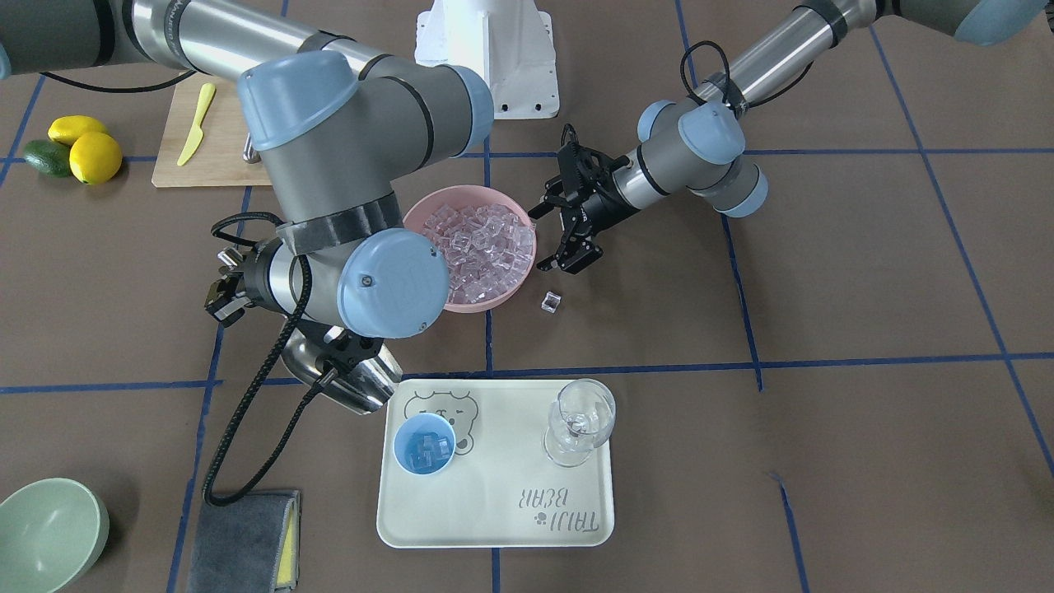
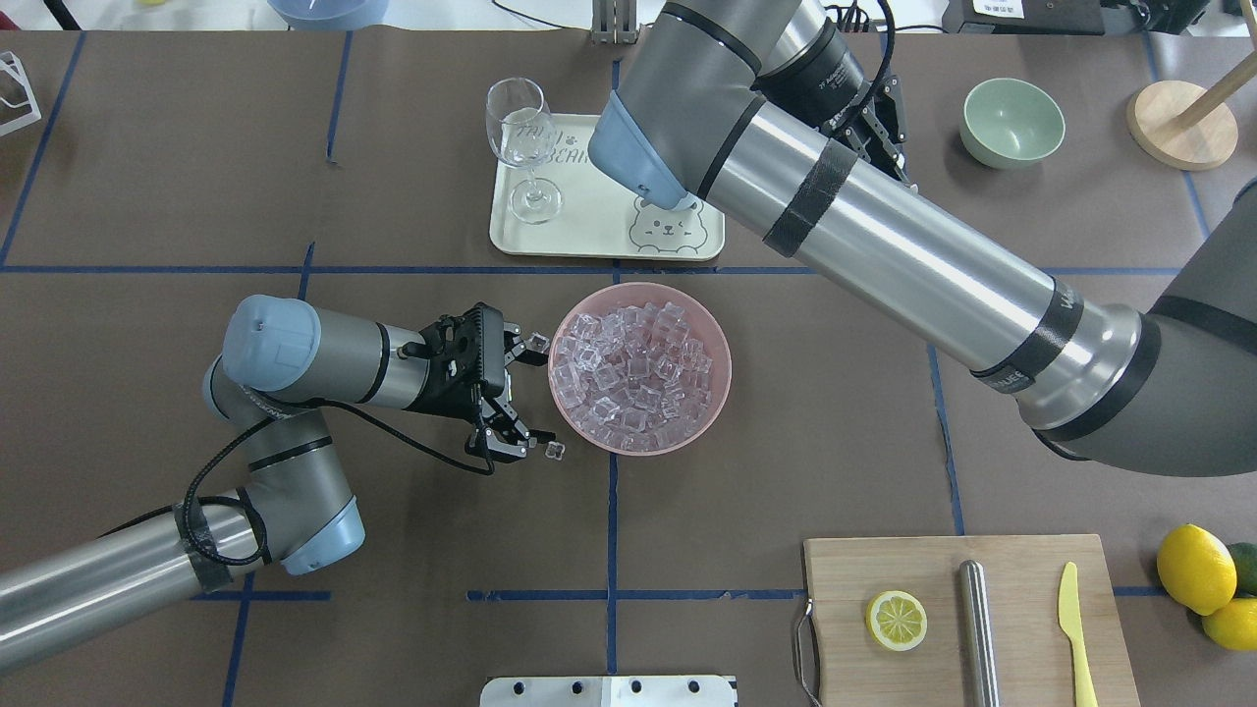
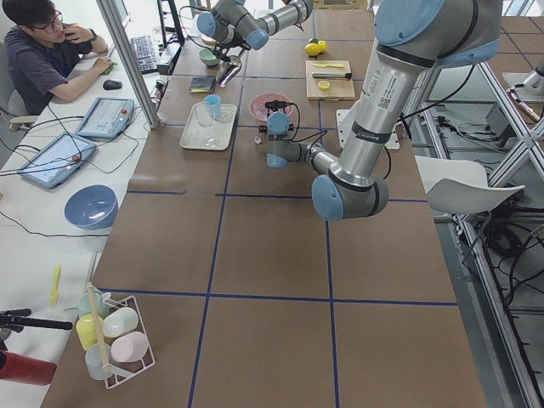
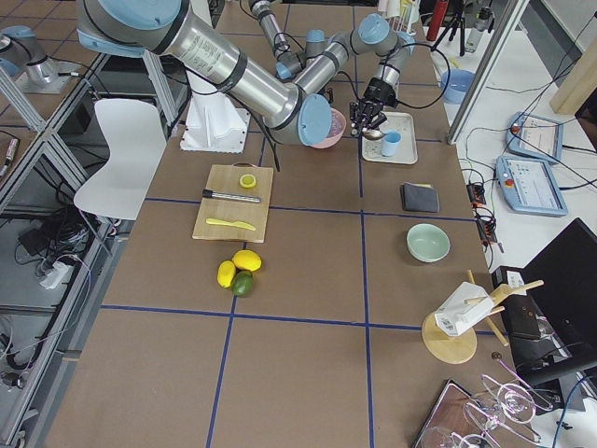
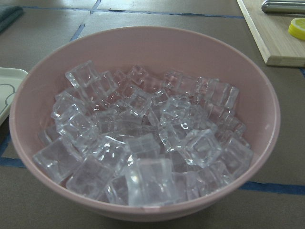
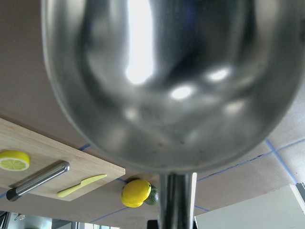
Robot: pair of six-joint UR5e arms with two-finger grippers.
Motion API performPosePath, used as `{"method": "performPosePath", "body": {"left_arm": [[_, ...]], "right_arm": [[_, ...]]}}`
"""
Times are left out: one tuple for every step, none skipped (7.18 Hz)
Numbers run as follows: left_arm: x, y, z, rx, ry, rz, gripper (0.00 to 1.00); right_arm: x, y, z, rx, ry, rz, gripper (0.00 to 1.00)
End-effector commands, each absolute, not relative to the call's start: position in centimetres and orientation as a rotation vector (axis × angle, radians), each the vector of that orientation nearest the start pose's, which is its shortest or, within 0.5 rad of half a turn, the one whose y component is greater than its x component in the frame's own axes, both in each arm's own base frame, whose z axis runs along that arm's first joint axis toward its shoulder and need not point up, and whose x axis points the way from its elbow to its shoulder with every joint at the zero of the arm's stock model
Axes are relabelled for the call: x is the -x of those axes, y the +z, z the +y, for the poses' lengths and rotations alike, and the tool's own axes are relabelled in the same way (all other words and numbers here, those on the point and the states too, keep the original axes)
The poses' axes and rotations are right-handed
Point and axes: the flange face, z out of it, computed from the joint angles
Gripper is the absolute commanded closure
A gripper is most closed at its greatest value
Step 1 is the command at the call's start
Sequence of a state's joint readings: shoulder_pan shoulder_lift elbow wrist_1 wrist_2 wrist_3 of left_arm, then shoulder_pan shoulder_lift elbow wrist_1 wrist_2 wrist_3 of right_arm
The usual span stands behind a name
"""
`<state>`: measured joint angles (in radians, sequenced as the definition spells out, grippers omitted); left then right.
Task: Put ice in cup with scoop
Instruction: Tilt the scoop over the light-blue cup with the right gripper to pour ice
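Note:
The light-blue cup (image 1: pixel 424 445) stands on the cream tray (image 1: pixel 494 511) and holds a few ice cubes. The pink bowl (image 1: pixel 502 298) is full of ice (image 5: pixel 143 143). One loose cube (image 1: pixel 550 301) lies on the table beside the bowl. My right gripper (image 1: pixel 342 356) is shut on the handle of the steel scoop (image 1: pixel 350 380), just off the tray's corner near the cup. The scoop's trough (image 6: pixel 162 81) looks empty. My left gripper (image 2: pixel 535 398) is open and empty, right beside the bowl. In the overhead view my right arm hides the cup.
A clear wine glass (image 1: pixel 580 422) stands on the tray. A cutting board (image 2: pixel 967 619) holds a lemon slice, a steel cylinder (image 2: pixel 977 628) and a yellow knife. Lemons (image 1: pixel 86 148), a green bowl (image 1: pixel 45 531) and a grey cloth (image 1: pixel 243 539) lie around.

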<state>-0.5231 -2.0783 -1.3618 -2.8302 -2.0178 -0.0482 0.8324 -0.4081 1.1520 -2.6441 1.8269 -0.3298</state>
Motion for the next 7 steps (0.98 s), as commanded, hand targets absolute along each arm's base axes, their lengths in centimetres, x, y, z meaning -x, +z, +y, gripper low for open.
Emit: {"method": "performPosePath", "body": {"left_arm": [[-53.7,32.0,-41.4,-1.198,1.117,1.171,0.0],[-53.7,32.0,-41.5,-1.2,1.116,1.171,0.0],[-53.7,32.1,-41.4,-1.199,1.118,1.171,0.0],[-53.7,32.0,-41.4,-1.199,1.118,1.173,0.0],[-53.7,32.0,-41.4,-1.2,1.118,1.171,0.0],[-53.6,32.1,-41.5,-1.199,1.116,1.17,0.0],[-53.6,32.1,-41.5,-1.199,1.118,1.171,0.0]], "right_arm": [[41.9,18.9,-62.2,0.388,-1.01,-0.191,1.0],[41.9,18.8,-62.1,0.386,-1.01,-0.192,1.0],[42.1,18.8,-62.0,0.387,-1.01,-0.2,1.0],[42.0,18.8,-62.1,0.388,-1.0,-0.216,1.0],[41.8,19.3,-62.2,0.395,-0.976,-0.237,1.0],[39.3,19.7,-63.7,0.402,-0.91,-0.309,1.0],[37.5,19.4,-64.3,0.395,-0.873,-0.359,1.0]]}}
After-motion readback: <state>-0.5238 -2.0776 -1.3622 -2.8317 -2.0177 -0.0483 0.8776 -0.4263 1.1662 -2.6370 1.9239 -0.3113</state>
